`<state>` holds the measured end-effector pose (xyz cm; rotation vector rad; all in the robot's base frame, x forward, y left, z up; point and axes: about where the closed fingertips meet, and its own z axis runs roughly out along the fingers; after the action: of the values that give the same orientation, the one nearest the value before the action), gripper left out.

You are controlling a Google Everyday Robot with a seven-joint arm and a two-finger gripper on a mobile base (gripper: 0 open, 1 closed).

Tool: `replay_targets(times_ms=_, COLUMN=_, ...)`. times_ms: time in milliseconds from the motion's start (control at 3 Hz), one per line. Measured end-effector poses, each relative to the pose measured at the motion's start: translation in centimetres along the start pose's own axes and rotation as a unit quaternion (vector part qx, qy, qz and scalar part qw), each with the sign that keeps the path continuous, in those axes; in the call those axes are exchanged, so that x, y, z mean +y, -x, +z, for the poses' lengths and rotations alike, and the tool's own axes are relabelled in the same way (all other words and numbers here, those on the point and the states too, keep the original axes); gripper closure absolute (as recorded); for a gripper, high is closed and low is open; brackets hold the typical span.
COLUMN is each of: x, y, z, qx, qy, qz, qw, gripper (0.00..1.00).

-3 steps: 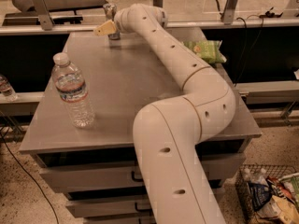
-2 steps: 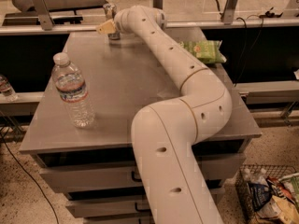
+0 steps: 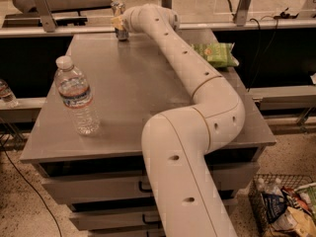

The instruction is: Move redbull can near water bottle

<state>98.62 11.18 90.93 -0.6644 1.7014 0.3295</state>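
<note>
Camera view: claw [image 3: 118, 23] @ redbull can [image 3: 117, 7], far table [image 3: 128, 83] edge; grip unclear; water bottle [image 3: 76, 97] nr front.

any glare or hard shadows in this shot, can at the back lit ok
Camera view: warm, dim indoor light, no harsh glare; the table shows only a dull sheen; the bottle glints slightly; shadows are soft; the tool is at the can on the table's far edge, both lit enough to make out.

Silver-blue redbull can [image 3: 117, 8]. Clear ribbed water bottle [image 3: 77, 100], white cap, red-white-blue label band. Cream gripper [image 3: 117, 23] at the can, far edge of grey table [image 3: 128, 83]. Off-white arm [image 3: 197, 68]. Green bag [image 3: 215, 53].
</note>
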Motion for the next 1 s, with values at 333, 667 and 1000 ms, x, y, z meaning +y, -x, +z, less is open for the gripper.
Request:
replay_targets(times_ms=333, x=-0.9, y=2.2, z=-3.5, qx=-0.027, qy=0.020, qz=0.002, qw=0.9994, gripper=0.95)
replay_targets(times_ms=667, x=-4.0, y=6.1, z=-11.4, qx=-0.046, qy=-0.001, qz=-0.032, qw=0.9984, gripper=1.00)
replay_targets(times_ms=1000, x=-7.7, y=11.1, z=-22.1, qx=-0.085, qy=-0.052, qz=-0.034, qw=0.9944, gripper=1.00)
